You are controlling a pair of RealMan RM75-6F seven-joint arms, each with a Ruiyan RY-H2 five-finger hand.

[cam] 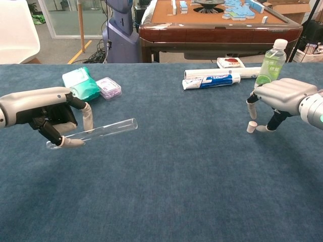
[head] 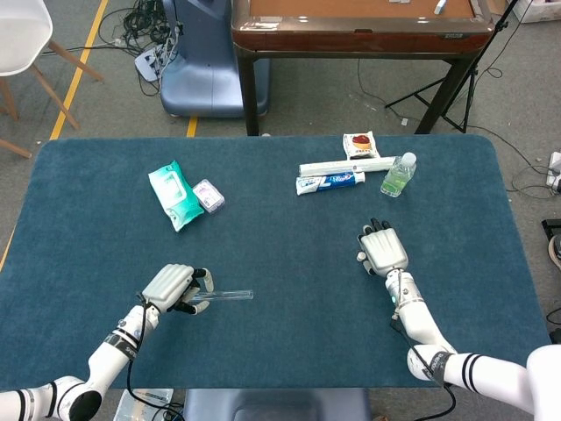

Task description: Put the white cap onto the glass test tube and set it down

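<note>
- Blue-carpeted desk (head: 280,202); wooden table and white chair behind it.
- Left hand (head: 172,288) grasps the glass test tube (cam: 103,130) at its closed end, clear of the desk. Long axis near horizontal; open mouth points toward the robot's right, tilted slightly up.
- White cap (cam: 252,127) stands on the desk, right of centre.
- Right hand (cam: 279,97) arches over the cap, fingers (cam: 251,107) apart, grasping nothing; contact with the cap cannot be told.

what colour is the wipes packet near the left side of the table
Teal green with white patches, the wipes packet shows best in the head view.
</note>
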